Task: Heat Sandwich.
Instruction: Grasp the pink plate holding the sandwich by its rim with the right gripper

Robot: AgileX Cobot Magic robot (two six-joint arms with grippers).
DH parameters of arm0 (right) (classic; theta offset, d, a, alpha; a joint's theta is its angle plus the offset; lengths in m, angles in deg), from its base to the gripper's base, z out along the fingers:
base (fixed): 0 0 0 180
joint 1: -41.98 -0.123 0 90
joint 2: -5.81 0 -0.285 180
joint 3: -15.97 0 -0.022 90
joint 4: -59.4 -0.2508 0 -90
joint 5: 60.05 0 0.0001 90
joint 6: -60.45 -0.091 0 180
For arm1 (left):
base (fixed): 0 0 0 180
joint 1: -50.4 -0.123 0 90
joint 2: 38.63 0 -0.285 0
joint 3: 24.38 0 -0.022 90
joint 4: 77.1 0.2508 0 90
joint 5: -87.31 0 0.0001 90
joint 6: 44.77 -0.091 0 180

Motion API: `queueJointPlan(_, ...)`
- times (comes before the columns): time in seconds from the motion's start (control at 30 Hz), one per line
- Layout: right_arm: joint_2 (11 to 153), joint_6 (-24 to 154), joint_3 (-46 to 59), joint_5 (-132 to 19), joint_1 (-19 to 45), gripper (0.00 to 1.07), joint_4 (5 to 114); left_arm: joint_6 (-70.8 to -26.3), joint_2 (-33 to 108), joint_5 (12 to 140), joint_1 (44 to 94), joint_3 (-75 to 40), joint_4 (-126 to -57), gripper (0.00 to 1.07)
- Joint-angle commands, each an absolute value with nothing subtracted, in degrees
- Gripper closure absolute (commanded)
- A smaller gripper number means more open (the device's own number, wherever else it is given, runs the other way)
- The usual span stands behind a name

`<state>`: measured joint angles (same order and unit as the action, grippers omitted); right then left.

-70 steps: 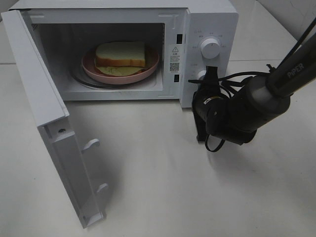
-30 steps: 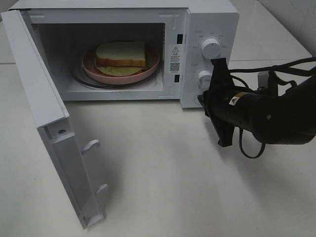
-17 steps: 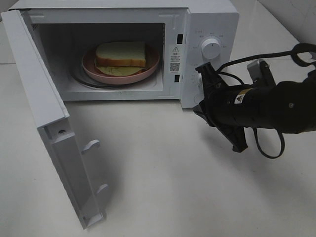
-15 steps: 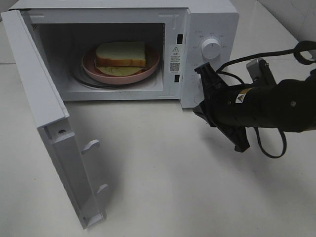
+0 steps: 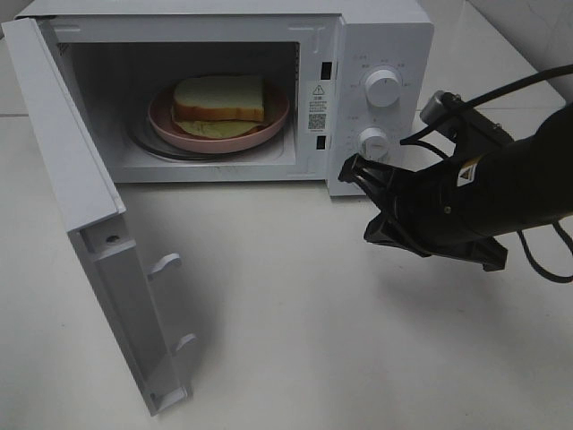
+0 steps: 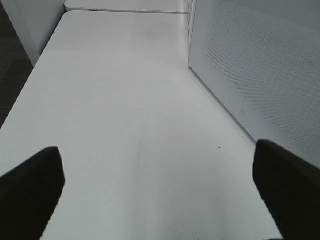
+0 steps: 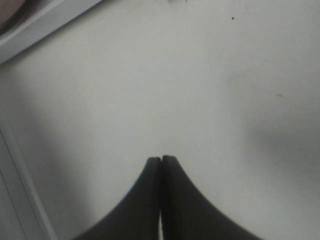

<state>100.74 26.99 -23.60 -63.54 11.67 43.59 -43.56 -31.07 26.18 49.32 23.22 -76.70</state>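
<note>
Door (image 5: 81, 206) of the microwave (image 5: 385, 36) hung wide open at the high view's left. Inside, I saw the sandwich (image 5: 219, 97) on its pink plate (image 5: 269, 121). The right gripper (image 5: 349, 167) lay level near the lower knob (image 5: 373, 141). Left wrist: left gripper (image 6: 157, 152) spread wide over the table (image 6: 125, 100). Right wrist: jaws clenched, empty.
</note>
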Motion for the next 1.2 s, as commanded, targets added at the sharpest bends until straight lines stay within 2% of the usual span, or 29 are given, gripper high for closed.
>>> queueJointPlan(0.03,98.62,35.13,-23.54,-67.89,11.73,1.05,44.16,-43.56,-31.47,26.18,49.14,23.28,-76.76,0.09)
queueJointPlan(0.47,95.01,64.18,-23.43,-84.34,11.73,1.02,44.16,-43.56,-31.47,26.18,49.14,23.28,-76.76,0.09)
queueJointPlan(0.7,95.01,80.73,-19.30,-97.75,11.73,1.01,44.44,-43.56,-31.47,26.18,49.14,23.28,-76.76,0.09)
queueJointPlan(0.97,95.01,91.10,-13.46,-106.68,11.73,0.99,49.43,-43.56,-31.47,26.18,49.14,23.28,-76.76,0.09)
queueJointPlan(1.2,95.01,98.15,-10.31,-108.00,11.73,0.98,52.75,-43.56,-31.47,26.18,49.14,23.28,-76.76,0.09)
